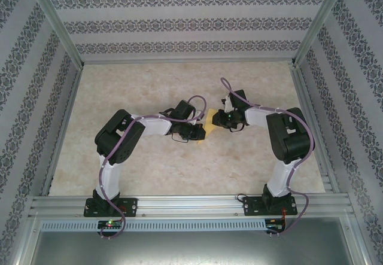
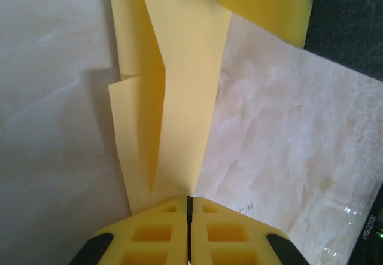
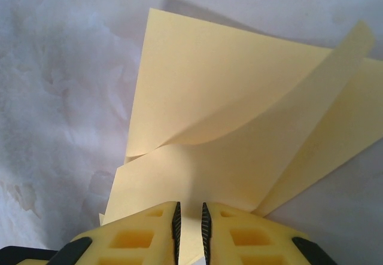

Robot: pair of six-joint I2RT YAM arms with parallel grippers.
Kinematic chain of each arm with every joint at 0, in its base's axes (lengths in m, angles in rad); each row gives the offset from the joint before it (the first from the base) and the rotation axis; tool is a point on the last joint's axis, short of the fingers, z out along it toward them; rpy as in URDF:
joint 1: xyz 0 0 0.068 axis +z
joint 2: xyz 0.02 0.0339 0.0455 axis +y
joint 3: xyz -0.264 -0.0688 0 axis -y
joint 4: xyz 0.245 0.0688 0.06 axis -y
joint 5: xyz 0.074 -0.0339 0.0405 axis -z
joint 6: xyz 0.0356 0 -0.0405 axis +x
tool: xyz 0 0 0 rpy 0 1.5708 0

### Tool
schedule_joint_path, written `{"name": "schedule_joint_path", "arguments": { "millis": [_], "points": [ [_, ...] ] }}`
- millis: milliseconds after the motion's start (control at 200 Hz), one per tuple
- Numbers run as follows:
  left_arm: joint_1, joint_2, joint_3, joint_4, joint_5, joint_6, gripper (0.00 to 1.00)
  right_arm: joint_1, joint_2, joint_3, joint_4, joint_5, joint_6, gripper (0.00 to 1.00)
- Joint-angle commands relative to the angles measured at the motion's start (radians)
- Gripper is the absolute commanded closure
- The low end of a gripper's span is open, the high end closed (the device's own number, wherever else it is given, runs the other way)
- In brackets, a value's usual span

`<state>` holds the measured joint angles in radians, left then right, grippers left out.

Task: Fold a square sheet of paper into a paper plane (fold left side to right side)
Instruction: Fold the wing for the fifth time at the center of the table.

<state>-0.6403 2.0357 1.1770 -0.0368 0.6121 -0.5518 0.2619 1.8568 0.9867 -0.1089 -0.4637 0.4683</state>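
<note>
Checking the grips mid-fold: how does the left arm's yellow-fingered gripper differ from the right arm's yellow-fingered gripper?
The left gripper is shut on the thin yellow-orange paper sheet; the right gripper has its jaws slightly apart. The left meets a narrow creased end, the right a wider part with a curled-up flap. Both have yellow fingers at the paper.

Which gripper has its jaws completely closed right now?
The left gripper: its jaws meet with no gap, at the tip of the paper. The right gripper has its jaws slightly apart, with paper showing in the slit.
</note>
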Motion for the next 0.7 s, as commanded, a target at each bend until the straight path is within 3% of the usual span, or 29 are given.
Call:
{"name": "schedule_joint_path", "arguments": {
  "millis": [0, 430, 694],
  "points": [
    [-0.021, 0.080, -0.038, -0.159, -0.082, 0.030, 0.91, -0.036, 0.026, 0.034, -0.036, 0.085, -0.032, 0.79],
    [-0.022, 0.079, -0.035, -0.165, -0.086, 0.035, 0.91, -0.093, 0.029, 0.082, -0.077, 0.110, -0.045, 0.78],
    [-0.024, 0.070, -0.030, -0.162, -0.086, 0.033, 0.91, -0.077, -0.183, 0.004, -0.070, 0.033, -0.025, 0.78]
  ]
}}
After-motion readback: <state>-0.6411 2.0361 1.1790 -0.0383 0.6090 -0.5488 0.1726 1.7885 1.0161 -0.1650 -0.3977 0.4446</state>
